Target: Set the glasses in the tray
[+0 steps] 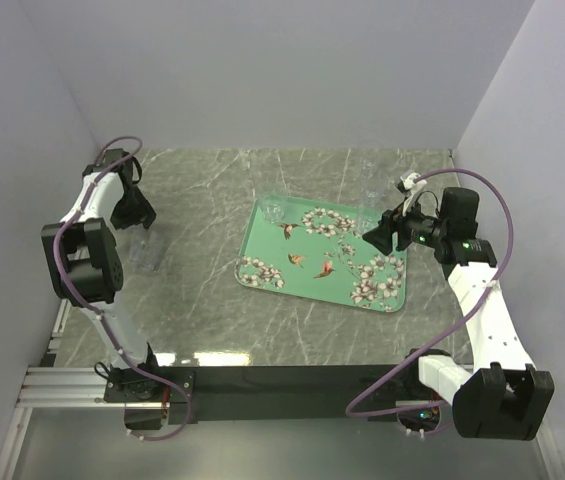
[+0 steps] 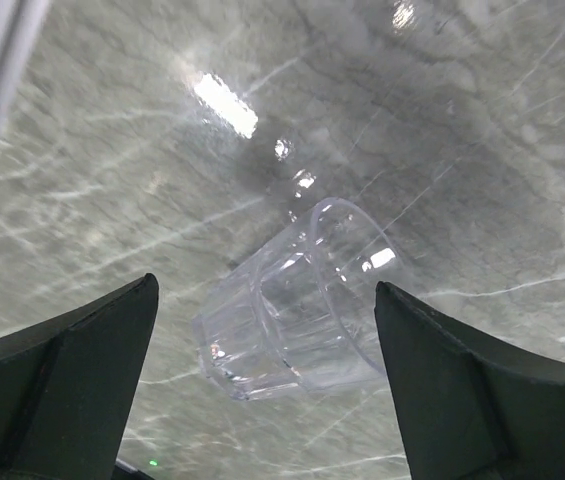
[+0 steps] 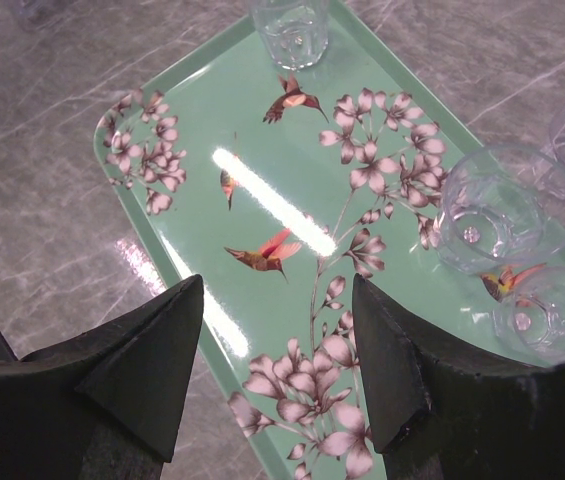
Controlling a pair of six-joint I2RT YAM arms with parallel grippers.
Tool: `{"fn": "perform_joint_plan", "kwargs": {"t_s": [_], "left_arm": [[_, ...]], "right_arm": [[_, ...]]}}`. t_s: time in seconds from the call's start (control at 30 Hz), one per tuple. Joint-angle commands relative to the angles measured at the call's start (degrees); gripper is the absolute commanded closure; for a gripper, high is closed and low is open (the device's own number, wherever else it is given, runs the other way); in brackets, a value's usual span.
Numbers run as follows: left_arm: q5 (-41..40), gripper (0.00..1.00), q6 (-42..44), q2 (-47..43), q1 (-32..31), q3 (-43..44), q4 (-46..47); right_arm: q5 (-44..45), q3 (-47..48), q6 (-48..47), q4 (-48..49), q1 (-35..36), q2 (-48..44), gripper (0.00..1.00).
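Your left tool [image 2: 267, 290] stands spread about as wide as it goes, one finger on either side of a lone glass [image 2: 297, 300]. Bare surface shows between one finger and the glass, so it grips nothing. Your right tool [image 3: 280, 290] is partly open and empty, hanging above the tray [image 3: 192, 110] and touching nothing.

The surface [image 1: 212, 310] is grey-green with pale veins like stone, closed in by plain pale walls [image 1: 262, 70] on the left, far and right sides. The tray lies right of the surface's middle. The lone glass is near the surface's left edge, well apart from the tray.

The right wrist view shows a corner glass [image 3: 289, 25] in the tray's far left corner. It also shows two glasses [image 3: 502, 205] just beside each other along the tray's far edge, toward its right end. From above, those two are largely hidden by the right tool. The top view shows loose glasses [image 1: 368, 188] on the surface beyond the tray's far edge. Only the left wrist view shows the lone glass's ribbed sides clearly.
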Motion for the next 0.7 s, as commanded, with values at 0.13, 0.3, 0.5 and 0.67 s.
{"fn": "perform_joint_plan", "kwargs": {"t_s": [0.13,0.3,0.5,0.67], "left_arm": [[-5.50,0.22,3.72,0.88,-1.52,5.50,-3.79],[-6.74,0.30,3.98,1.86,-1.96,4.98,-3.79],[-4.46,0.30,5.21,2.38,-1.96,3.92,-3.00],[-2.35,0.32,6.44,3.53,-1.96,3.40,-2.65]], "right_arm": [[-1.39,-0.04,0.22,1.90,-0.40,-1.63,0.32],[-1.65,-0.04,0.31,1.90,-0.40,-1.71,0.32],[-1.83,-0.13,0.40,1.99,-0.40,-2.07,0.32],[-1.83,-0.13,0.40,1.99,-0.40,-2.24,0.32]]}}
